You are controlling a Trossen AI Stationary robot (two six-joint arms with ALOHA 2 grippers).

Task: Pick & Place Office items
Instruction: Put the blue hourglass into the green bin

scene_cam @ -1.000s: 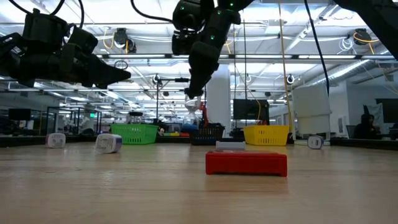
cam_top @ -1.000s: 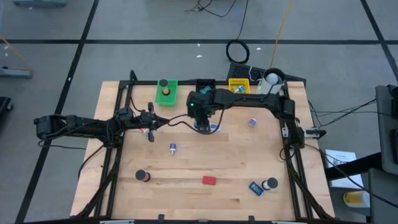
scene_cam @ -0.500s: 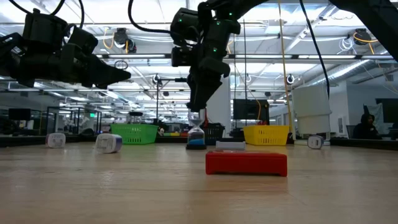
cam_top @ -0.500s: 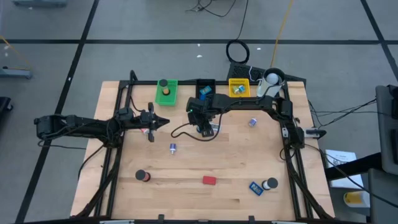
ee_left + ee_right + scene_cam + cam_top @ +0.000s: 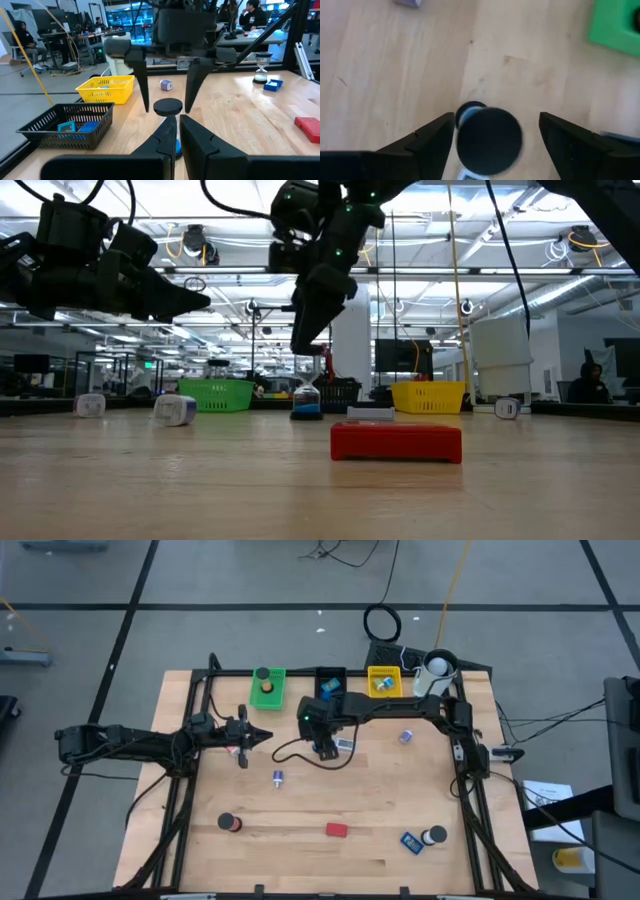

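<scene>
Two fingers of my right gripper [image 5: 490,135] stand apart above the dark-capped hourglass [image 5: 488,141], clear gaps on both sides, a flat white piece right beside it. The green tray [image 5: 615,25] lies just beyond. My left gripper [image 5: 178,132], pressed together, waits nearby, pointing at it.

A pale wooden table [image 5: 380,810] carries a green tray [image 5: 267,688], a black tray [image 5: 331,680] and a yellow tray [image 5: 384,682] in a row toward twelve o'clock. Near the centre stands a dark-capped hourglass [image 5: 326,748] beside a flat white piece [image 5: 345,744]. Toward six o'clock lie a red block [image 5: 336,830], another hourglass and a blue block [image 5: 412,841].
</scene>
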